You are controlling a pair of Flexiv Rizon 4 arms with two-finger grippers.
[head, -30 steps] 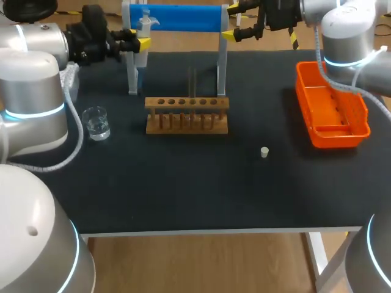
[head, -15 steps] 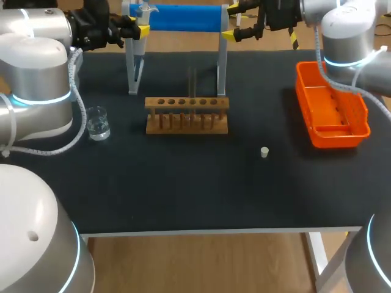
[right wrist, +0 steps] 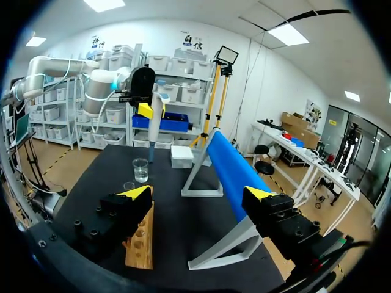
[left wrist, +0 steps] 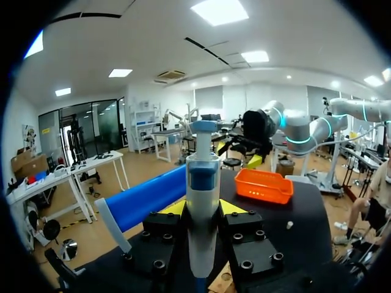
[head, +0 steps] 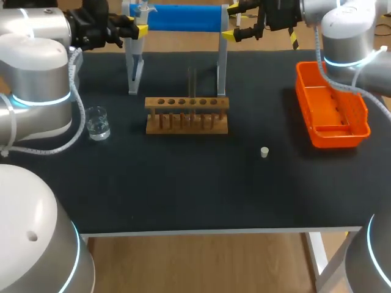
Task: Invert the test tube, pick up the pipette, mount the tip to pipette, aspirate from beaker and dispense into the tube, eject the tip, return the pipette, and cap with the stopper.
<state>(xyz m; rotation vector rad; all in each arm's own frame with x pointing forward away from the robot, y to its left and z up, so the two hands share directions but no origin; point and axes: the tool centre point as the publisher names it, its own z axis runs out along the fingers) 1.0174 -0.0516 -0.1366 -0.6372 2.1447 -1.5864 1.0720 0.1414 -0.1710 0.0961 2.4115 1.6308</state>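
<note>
Open gap between beaker (head: pixel 96 124) and rack (head: pixel 187 114)

- Rack (head: pixel 187 114) mid-table; tube (head: pixel 193 85) upright in it.
- Beaker (head: pixel 96 122) left of rack; stopper (head: pixel 264 152) front-right of it.
- Stand (head: pixel 183 18) behind rack; bin (head: pixel 342 135) at right.
- Pipette (left wrist: pixel 202 207) at stand's left end.

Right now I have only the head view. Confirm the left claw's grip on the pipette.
Observer: The left wrist view shows the left claw shut on the pipette, with a yellow tip pressed against each side.
Operator: Now name anything on the table that is hidden from me.
Observer: The right wrist view shows a white box on the table. It stands beyond the beaker, by the far foot of the blue stand.
</note>
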